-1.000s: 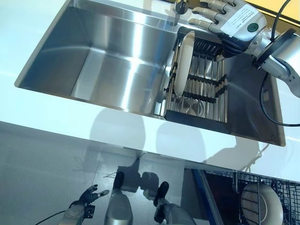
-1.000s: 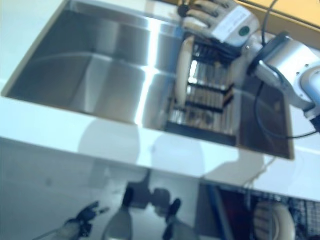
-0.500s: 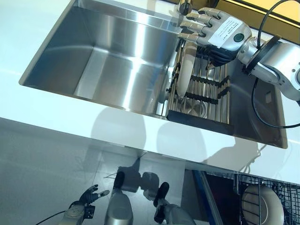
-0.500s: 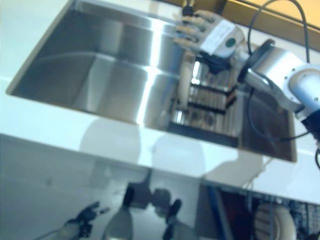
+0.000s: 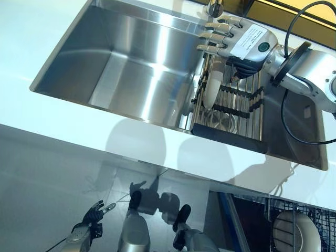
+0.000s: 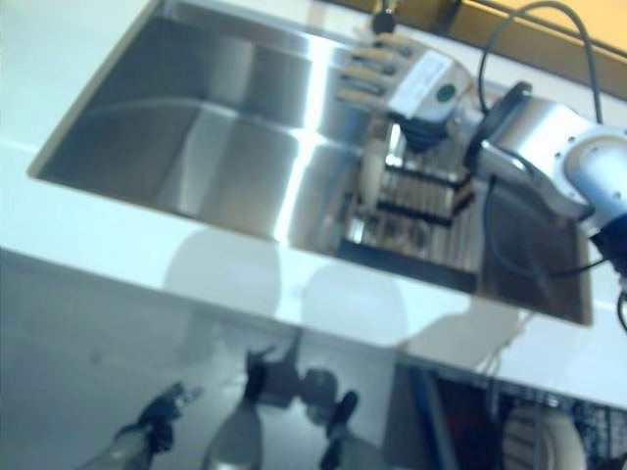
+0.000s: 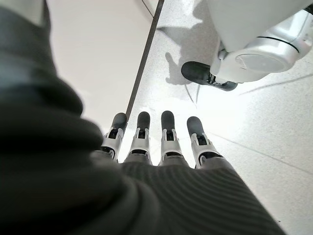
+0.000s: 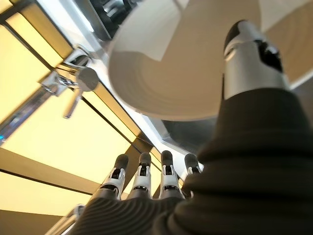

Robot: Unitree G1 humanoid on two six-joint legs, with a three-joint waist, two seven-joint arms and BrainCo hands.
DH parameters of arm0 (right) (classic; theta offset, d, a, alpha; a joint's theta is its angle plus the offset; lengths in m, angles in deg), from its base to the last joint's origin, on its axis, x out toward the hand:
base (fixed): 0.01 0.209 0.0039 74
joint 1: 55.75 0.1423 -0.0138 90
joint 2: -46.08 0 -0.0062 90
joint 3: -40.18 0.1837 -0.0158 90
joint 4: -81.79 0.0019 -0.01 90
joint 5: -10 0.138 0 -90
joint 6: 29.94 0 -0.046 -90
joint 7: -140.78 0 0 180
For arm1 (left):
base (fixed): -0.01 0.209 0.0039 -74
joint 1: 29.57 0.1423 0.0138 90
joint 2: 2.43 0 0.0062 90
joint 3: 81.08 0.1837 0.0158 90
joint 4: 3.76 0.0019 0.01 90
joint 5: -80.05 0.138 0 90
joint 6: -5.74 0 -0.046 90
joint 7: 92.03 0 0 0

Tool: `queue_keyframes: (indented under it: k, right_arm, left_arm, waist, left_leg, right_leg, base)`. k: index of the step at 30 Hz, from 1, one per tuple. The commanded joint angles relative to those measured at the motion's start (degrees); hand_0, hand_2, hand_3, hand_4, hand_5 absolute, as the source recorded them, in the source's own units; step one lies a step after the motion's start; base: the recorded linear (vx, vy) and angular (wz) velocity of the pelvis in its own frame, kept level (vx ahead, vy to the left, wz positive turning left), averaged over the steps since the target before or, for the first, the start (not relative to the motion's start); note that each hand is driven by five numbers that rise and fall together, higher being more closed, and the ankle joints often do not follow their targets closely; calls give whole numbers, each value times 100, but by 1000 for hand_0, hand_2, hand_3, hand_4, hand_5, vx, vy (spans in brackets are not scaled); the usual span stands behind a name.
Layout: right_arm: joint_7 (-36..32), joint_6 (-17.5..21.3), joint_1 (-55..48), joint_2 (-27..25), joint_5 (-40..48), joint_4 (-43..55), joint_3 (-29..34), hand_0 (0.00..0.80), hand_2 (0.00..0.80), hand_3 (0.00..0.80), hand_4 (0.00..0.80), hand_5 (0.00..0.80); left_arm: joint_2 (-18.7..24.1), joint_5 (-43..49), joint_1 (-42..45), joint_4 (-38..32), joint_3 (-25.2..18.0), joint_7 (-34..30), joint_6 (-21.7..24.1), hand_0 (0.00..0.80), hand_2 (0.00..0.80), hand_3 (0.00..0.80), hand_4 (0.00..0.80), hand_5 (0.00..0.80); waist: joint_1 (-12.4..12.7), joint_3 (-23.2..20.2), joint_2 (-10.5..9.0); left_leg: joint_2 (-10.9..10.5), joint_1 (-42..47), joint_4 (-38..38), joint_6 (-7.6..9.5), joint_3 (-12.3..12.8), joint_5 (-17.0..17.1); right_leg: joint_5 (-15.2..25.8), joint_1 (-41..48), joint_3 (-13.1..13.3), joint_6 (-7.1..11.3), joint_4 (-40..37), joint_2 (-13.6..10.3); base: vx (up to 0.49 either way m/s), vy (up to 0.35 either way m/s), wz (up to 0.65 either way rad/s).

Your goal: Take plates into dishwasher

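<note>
While poised over the rack (image 5: 239, 102), right hand (image 5: 239, 42) open, fingers straight, thumb clear of the upright plate (image 5: 211, 89).

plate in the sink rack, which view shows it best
The right wrist view: the plate fills it from very close, by the right hand. Both eye views show it edge-on in the rack, under that hand. The left wrist view shows no plate.

Sink (image 5: 131, 68): brushed silver steel, set in a white counter (image 5: 63, 142). Drying rack (image 5: 233, 113): silver bars, black cross-pieces. Plate (image 5: 211, 86) in the rack: cream-white, plain. Right hand (image 5: 239, 42): silver fingers, dark tips, white label with a green dot. Second plate (image 5: 294, 236) below: white, among dark wire. Window frames behind the tap (image 8: 66, 83): yellow.
</note>
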Motion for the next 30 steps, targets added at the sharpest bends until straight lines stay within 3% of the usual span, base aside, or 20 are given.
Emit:
queue_keyframes:
  k: [1,16,18,20,21,23,30]
  right_arm:
    - [59,-6,758,-7,-82,-275,-545,0,0,0,0,0]
    - [-605,71,822,175,-826,-474,-820,0,0,0,0,0]
    - [-769,34,844,162,-967,-554,-900,414,414,414,414,414]
    - [-904,41,876,162,-1270,-646,-976,731,731,731,731,731]
    - [-962,59,860,160,-1396,-694,-979,800,800,800,800,800]
    - [-1235,-1,842,172,-1562,-781,-998,800,800,800,800,800]
    - [-1256,-10,720,184,-1763,-1109,-898,800,800,800,800,800]
  left_arm:
    - [-16,-231,255,-86,210,-119,194,0,0,0,0,0]
    - [-59,-446,202,-181,270,-127,209,0,0,0,0,0]
    - [-51,-477,205,-223,281,-125,204,0,0,0,0,0]
    - [-43,-519,208,-257,293,-128,202,0,0,0,0,0]
    - [-39,-542,203,-245,293,-142,213,0,0,0,0,0]
    - [-41,-538,201,-266,291,-146,216,0,0,0,0,0]
    - [-43,-552,192,-284,279,-111,183,0,0,0,0,0]
  waist:
    - [115,-135,80]
    - [149,-26,171]
    - [153,2,180]
    - [149,21,188]
    - [139,26,191]
    - [136,45,192]
    - [94,43,159]
  left_leg:
    - [-31,-207,-259,214,3,78]
    - [-55,-335,-259,228,-37,114]
    - [-58,-362,-259,228,-43,128]
    - [-57,-378,-259,230,-39,136]
    - [-57,-385,-259,231,-31,140]
    - [-54,-400,-259,229,-14,141]
    - [-36,-370,-259,225,36,142]
  right_leg:
    - [-148,181,-25,499,-8,-229]
    - [-138,73,-49,470,-8,-249]
    - [-125,49,-55,473,-8,-256]
    - [-114,26,-58,471,-8,-258]
    - [-111,14,-53,468,-8,-260]
    - [-107,-3,-51,471,-8,-266]
    - [-89,3,-37,477,-8,-269]
  base:
    - [0,0,0]
    - [0,1,0]
    - [0,0,0]
    - [-5,8,2]
    - [-15,18,4]
    - [-9,8,2]
    - [0,0,0]
